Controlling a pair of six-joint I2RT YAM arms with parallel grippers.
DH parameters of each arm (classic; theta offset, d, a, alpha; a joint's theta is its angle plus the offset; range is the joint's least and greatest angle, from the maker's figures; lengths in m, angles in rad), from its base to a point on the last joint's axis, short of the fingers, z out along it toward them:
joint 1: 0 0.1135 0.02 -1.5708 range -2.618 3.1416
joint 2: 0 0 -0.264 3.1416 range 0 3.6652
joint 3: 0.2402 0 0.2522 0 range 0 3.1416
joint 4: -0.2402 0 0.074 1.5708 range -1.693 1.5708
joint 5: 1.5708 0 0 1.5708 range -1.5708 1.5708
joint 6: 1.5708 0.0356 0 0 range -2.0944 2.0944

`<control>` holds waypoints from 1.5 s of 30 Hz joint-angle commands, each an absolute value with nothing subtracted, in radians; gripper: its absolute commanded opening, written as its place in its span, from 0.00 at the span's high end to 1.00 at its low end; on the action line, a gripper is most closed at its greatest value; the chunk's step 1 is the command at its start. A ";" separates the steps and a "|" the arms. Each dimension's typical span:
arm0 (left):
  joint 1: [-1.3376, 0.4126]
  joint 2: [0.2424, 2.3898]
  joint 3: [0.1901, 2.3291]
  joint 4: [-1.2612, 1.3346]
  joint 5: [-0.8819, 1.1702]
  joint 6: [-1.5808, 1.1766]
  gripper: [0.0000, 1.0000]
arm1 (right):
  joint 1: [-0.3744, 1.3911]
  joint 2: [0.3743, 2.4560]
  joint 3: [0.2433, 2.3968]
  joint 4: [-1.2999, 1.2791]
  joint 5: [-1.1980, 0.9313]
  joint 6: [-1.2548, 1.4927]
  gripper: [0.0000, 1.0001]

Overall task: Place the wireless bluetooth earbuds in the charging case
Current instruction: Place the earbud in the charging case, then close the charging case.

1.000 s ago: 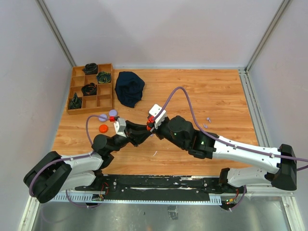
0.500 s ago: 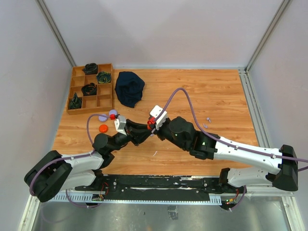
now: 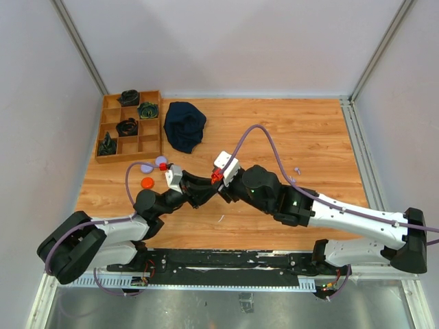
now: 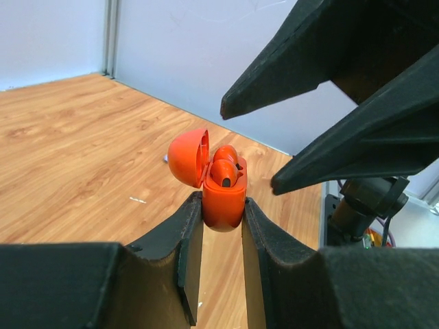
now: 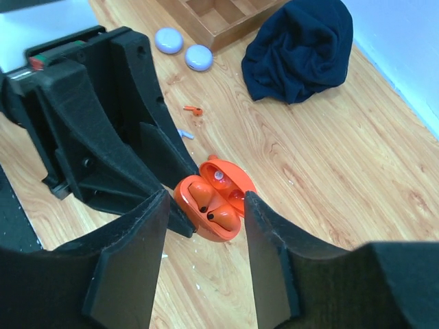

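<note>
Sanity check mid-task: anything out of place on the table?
Two loose bits lie on the table beside the left gripper: a tiny orange bit and a pale bit, outside the open orange case it grips.

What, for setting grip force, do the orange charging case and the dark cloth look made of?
The orange charging case looks like hard moulded plastic, smooth and semi-gloss: soft highlights, crisp hinged lid. The navy cloth looks like soft matte fabric: it lies crumpled in folds; fibre unclear.
</note>
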State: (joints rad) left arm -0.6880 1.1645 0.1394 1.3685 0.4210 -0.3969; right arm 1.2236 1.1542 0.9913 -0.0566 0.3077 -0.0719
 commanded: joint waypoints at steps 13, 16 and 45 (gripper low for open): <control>-0.691 1.174 0.164 1.396 0.576 -0.385 1.00 | 0.935 1.064 1.146 -0.399 -0.352 -0.157 0.20; -0.691 1.177 0.175 1.389 0.612 -0.387 1.00 | 0.865 1.065 1.139 -0.402 -0.509 -0.189 0.14; -0.691 1.222 0.242 1.237 0.536 -0.507 1.00 | 0.827 1.129 1.062 -0.454 -0.744 -0.298 0.09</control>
